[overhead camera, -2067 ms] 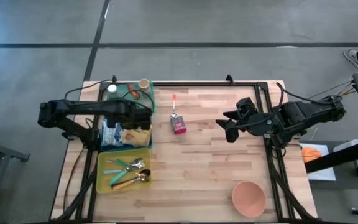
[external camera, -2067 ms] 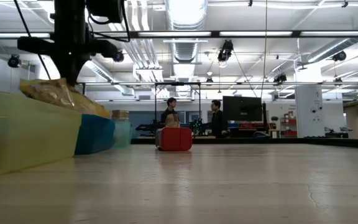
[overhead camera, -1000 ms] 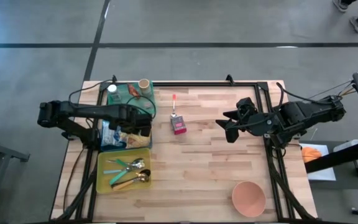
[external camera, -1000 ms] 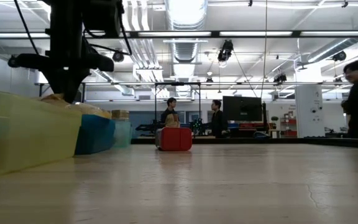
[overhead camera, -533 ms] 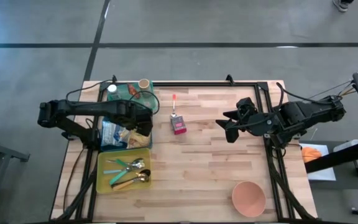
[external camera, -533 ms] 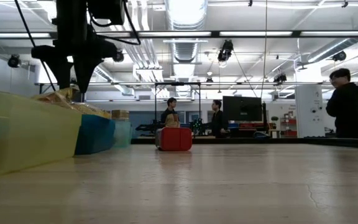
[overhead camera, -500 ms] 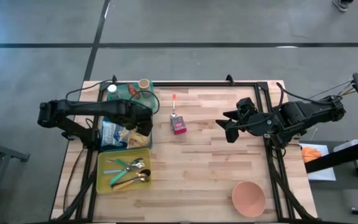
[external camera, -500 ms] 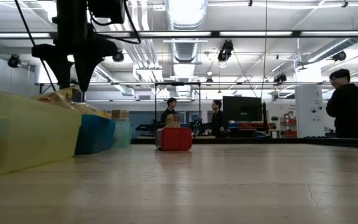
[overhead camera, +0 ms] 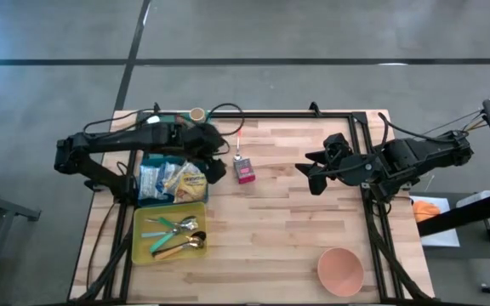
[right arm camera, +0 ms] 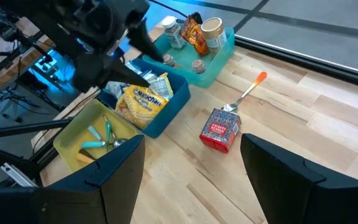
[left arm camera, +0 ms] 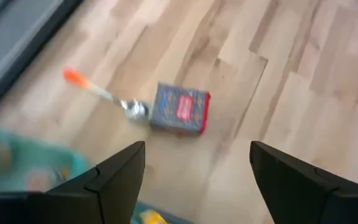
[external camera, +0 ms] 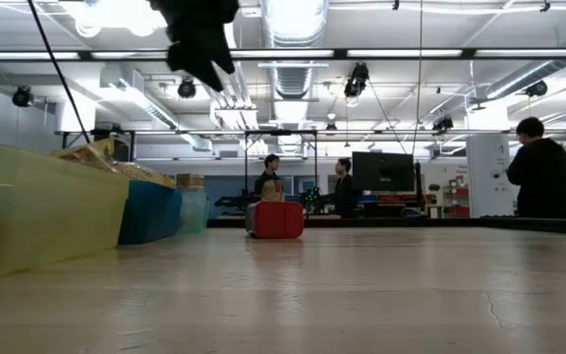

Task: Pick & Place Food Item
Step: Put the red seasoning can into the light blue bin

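The left gripper point(overhead camera: 219, 169) is hanging wide and empty beside the blue bin point(overhead camera: 150, 201); snack packets point(overhead camera: 173, 180) are lying inside, so placing looks done.

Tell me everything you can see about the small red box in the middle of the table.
The small red box is a little carton, apparently cardboard, with red sides and a bluish printed face bearing a red patch. It seems closed and lies flat on the wooden table, alone, right of the blue bin. The bowl of a spoon with an orange-tipped handle lies against one end. No gripper touches it.
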`<action>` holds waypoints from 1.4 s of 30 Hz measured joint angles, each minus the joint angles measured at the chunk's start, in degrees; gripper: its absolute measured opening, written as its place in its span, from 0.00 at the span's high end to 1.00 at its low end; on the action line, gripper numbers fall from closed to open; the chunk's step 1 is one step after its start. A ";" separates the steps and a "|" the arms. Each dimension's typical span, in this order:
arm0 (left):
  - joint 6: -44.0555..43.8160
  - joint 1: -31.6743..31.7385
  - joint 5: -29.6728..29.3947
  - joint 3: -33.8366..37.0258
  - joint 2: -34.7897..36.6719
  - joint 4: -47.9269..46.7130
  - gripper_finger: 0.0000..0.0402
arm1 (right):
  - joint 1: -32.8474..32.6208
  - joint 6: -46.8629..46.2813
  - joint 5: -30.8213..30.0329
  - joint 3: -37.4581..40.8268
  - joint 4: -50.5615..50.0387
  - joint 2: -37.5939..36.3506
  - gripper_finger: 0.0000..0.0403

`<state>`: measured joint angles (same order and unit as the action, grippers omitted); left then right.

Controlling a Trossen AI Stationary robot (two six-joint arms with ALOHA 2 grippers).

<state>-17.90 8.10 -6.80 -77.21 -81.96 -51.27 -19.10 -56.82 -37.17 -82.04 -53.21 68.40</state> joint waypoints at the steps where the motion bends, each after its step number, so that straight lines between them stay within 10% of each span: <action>1: 3.46 0.04 0.10 -0.66 -0.84 0.52 0.26 | 0.01 0.02 0.00 0.00 0.00 0.00 0.35; 18: 60.95 -0.28 8.02 -4.67 -21.71 6.59 0.26 | -0.01 0.00 0.00 0.00 0.00 0.00 0.35; 42: 74.14 -0.83 0.40 -4.15 -24.73 15.97 0.26 | 0.01 0.01 0.00 0.00 -0.02 0.00 0.35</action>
<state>56.25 7.27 -6.40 -81.36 -106.69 -35.30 -19.09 -56.81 -37.17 -82.04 -53.23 68.40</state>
